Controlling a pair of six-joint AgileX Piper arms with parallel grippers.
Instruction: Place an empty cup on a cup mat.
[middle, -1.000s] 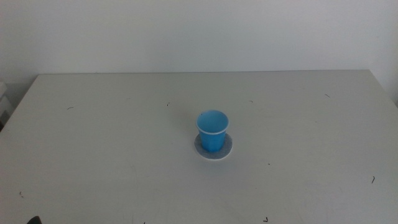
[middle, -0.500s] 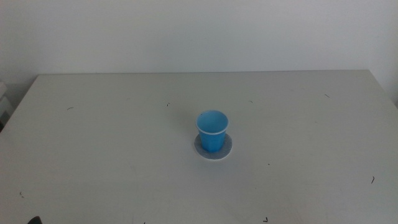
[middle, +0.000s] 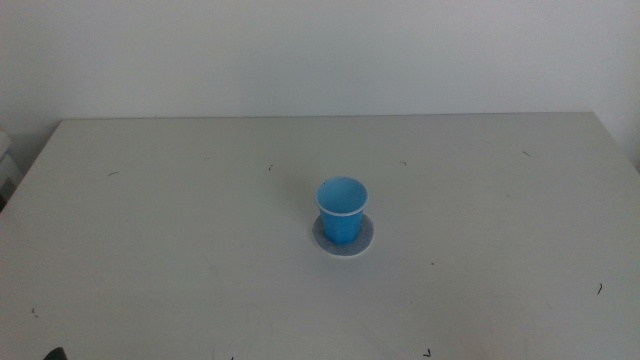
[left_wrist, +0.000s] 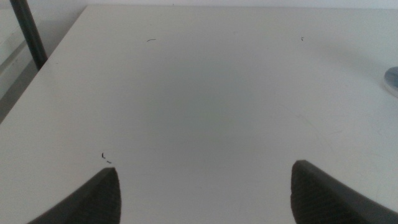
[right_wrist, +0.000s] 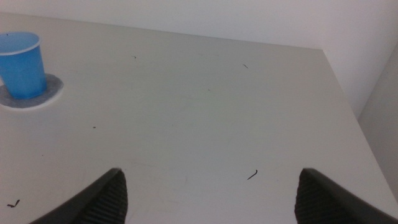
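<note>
Nothing has shifted over the last second: cup (middle: 342, 211) and cup mat (middle: 364, 238) sit just where they were, and neither arm has entered the middle view. That blue cup stands upright on the mat, near the middle of the worktop (middle: 160, 240), mouth up and blue inside, with nothing visible in it. It is a small tapered plastic cup with a thin white rim; the mat beneath is a flat round disc, mottled grey with a pale edge, showing as a narrow ring all around the cup's base.

From the right wrist view the cup (right_wrist: 22, 65) on its mat (right_wrist: 51, 93) is seen well away across open worktop, with nothing between it and the right tool (right_wrist: 208, 193), whose two dark jaws are spread wide and grip nothing. The left tool (left_wrist: 205, 193) is likewise released, jaws wide apart over bare surface, and only a sliver of the mat (left_wrist: 392, 79) shows at the picture's edge.

A matte pale grey worktop carries a few small dark flecks and scratches. Behind it rises a plain white wall (middle: 320, 50).
</note>
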